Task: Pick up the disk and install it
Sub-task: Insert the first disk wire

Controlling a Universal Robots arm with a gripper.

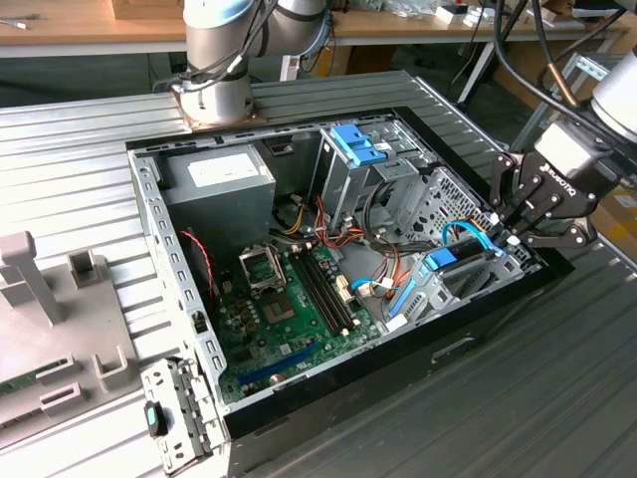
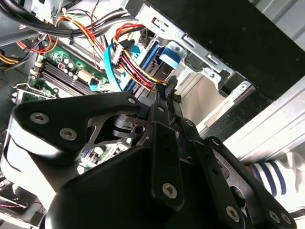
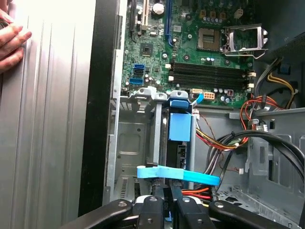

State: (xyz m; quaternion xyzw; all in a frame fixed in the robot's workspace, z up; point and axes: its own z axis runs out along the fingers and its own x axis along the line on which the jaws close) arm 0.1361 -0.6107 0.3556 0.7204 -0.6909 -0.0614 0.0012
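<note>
The robot's hand (image 1: 520, 227) hovers over the case's drive bay (image 3: 143, 143), fingers together; the disk (image 3: 180, 125) looks seated.

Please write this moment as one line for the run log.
claw: over drive bay, exterior view's right side of case | disk: edgewise in bay slot, blue frame visible | hand: on ribbed table beside case

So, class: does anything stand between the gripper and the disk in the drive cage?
Yes. In the first wrist view a light-blue flat cable crosses the drive cage between the gripper and the blue-framed disk. Red and yellow wires lie beside the cage, not across it.
</note>
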